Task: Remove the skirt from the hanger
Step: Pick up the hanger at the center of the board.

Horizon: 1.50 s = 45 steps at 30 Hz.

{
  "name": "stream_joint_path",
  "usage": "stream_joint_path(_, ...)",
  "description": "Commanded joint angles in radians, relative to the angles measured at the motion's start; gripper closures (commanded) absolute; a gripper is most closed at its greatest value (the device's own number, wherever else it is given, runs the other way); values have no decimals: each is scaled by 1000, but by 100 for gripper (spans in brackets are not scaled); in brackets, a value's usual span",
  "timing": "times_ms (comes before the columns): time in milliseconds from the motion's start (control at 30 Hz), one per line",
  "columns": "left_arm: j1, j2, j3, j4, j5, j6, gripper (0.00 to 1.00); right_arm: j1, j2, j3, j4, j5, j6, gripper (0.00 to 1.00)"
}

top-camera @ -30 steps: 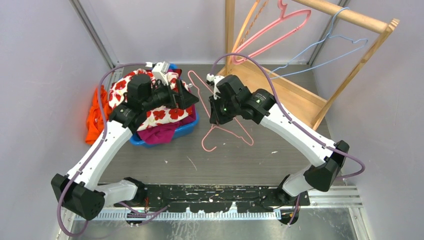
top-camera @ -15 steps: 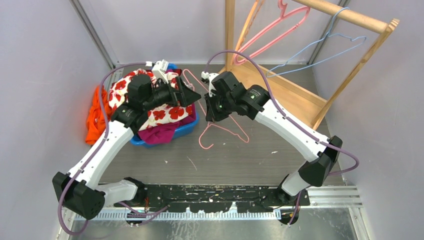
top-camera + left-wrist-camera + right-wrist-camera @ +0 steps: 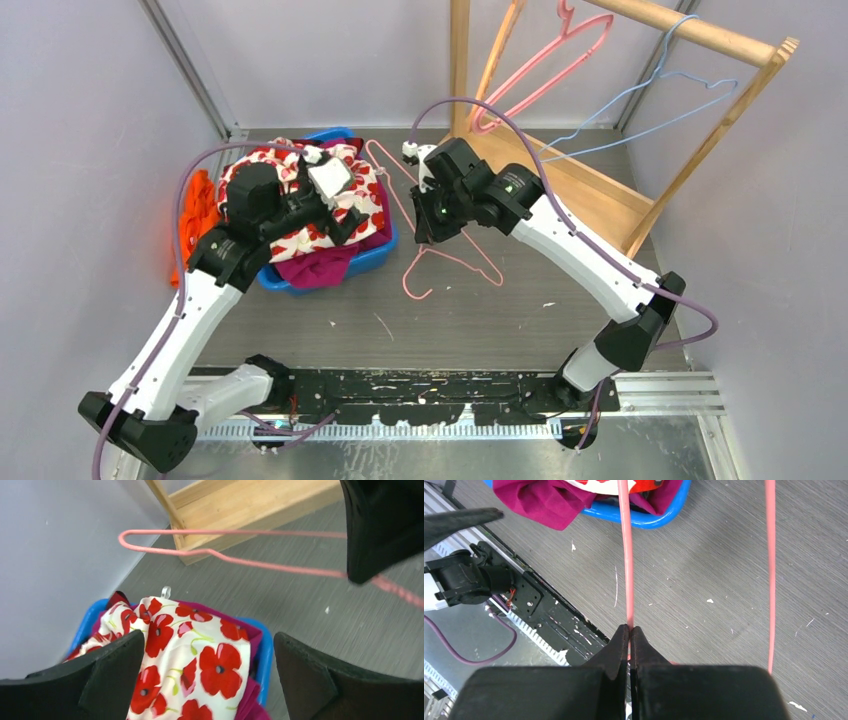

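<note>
Top external view, item by item.

1. Right gripper point(image 3: 428, 226): to the right of the basket, pointing down. In the right wrist view the jaws are pressed fully together on one wire of the pink hanger point(image 3: 455, 258), pinching it at the fingertips. The hanger's second wire runs parallel to the right, outside the grip.

2. Pink hanger: bare wire, held over the grey table point(image 3: 480, 320) between the blue basket point(image 3: 365, 262) and the wooden rack point(image 3: 570, 190). Its lower end is up in the air, clear of the tabletop.

3. Left gripper point(image 3: 345, 205): above the basket. In the left wrist view its fingers point(image 3: 107, 672) are spread wide with the skirt showing in the gap between them. Contact with the cloth cannot be told.

4. Skirt point(image 3: 366, 208): white with red poppies, heaped on top of the basket's contents, apart from the pink hanger.

5. Magenta cloth point(image 3: 315, 270): under the skirt, spilling over the basket's near rim.

6. Orange cloth point(image 3: 195, 205): on the table at the basket's left side.

7. Wooden rack: at the far right, carrying a second pink hanger point(image 3: 545, 50) and a blue hanger point(image 3: 650, 95) on its rail.
</note>
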Motion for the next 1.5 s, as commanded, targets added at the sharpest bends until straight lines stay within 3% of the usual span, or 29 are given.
stream_joint_path(0, -5, -8, -50, 29, 130, 404, 1, 5, 0, 70, -19, -28, -23, 99)
stream_joint_path(200, -22, 51, -85, 114, 256, 551, 1, 5, 3, 83, -44, -68, -34, 99)
stream_joint_path(567, -165, 120, -29, 200, 169, 739, 1, 5, 5, 91, -73, -86, -62, 99)
stream_joint_path(1133, -201, -31, -98, 171, 83, 737, 1, -2, 61, 142, -110, -66, -80, 99)
stream_joint_path(1467, -201, 50, -122, 178, 196, 783, 1, 3, 60, 186, -147, -78, -70, 99)
